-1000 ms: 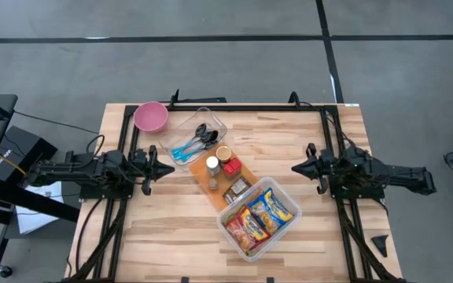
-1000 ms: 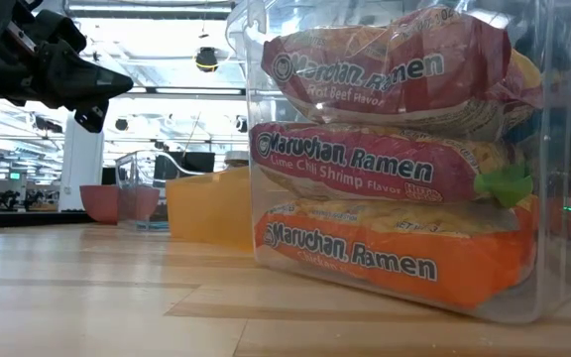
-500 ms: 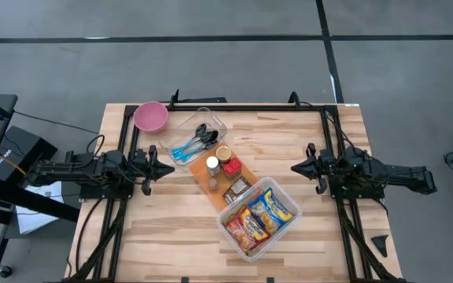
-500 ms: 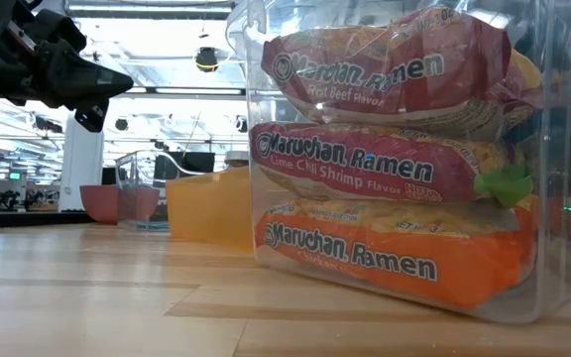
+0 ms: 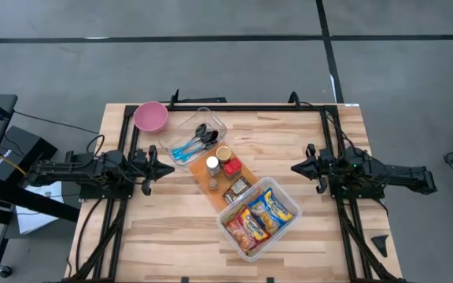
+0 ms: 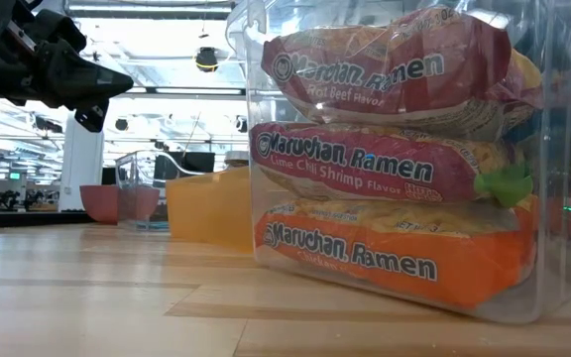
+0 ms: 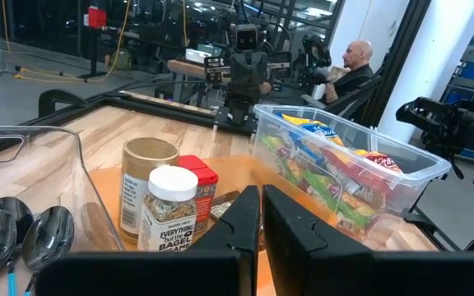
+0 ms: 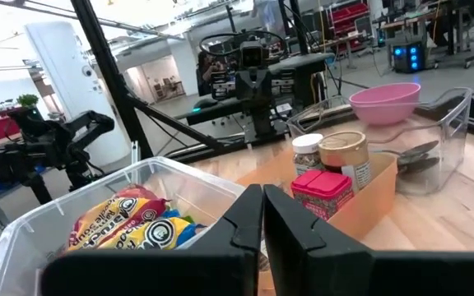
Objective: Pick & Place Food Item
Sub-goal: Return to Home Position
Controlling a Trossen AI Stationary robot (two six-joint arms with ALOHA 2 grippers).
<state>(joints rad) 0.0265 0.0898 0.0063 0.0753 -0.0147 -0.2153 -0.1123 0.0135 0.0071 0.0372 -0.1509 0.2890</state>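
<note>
Table [image 5: 289,141]: light wooden plank top, with a black metal frame [image 5: 258,107] along its far edge. Floor [image 5: 211,71]: grey, crossed by dark lines [image 5: 211,37] beyond the table. Left of the table: a black stand [image 5: 26,145], with a white sheet [image 5: 34,216] just beside it. Beyond the table, left wrist view: a seated person [image 7: 354,70]. Behind the table, low view: a white column [image 6: 80,169].
</note>
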